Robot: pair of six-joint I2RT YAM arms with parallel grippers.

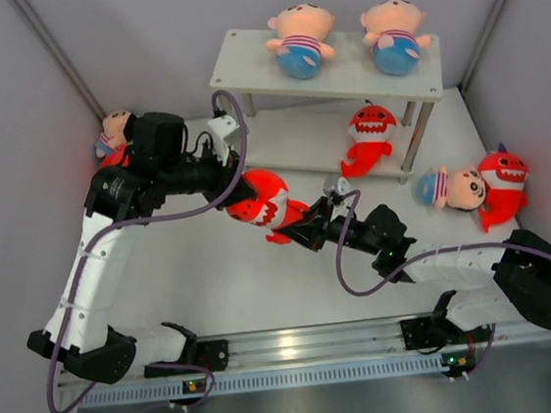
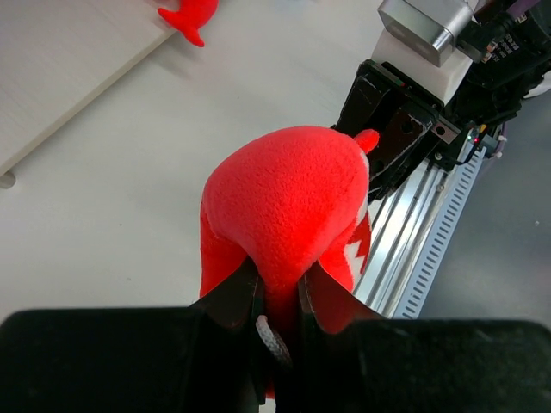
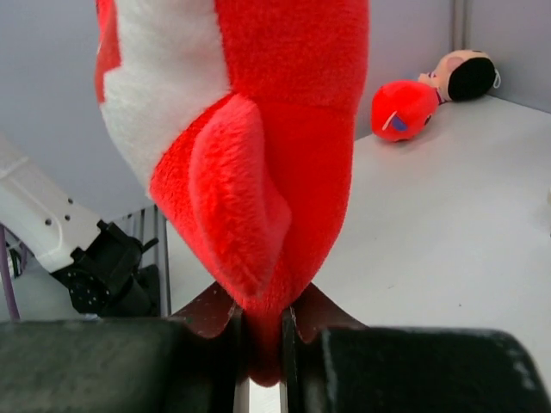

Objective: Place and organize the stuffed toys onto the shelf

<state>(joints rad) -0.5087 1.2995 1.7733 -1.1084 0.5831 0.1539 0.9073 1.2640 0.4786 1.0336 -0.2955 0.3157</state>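
Observation:
A red shark (image 1: 265,200) hangs over the table's middle, gripped from both ends. My left gripper (image 1: 242,196) is shut on its back (image 2: 288,198), the plush pinched between the fingers (image 2: 277,297). My right gripper (image 1: 302,225) is shut on its tail end (image 3: 258,155), squeezed thin between the fingers (image 3: 263,331). The shelf (image 1: 341,79) stands at the back. Two peach dolls (image 1: 299,38) (image 1: 394,36) lie on its top board. Another red shark (image 1: 372,137) sits on its lower board.
A doll (image 1: 456,187) and a red shark (image 1: 502,183) lie on the table by the right wall. Another doll (image 1: 115,133), with a red toy under it, lies by the left wall behind my left arm. The metal rail (image 1: 300,344) runs along the near edge.

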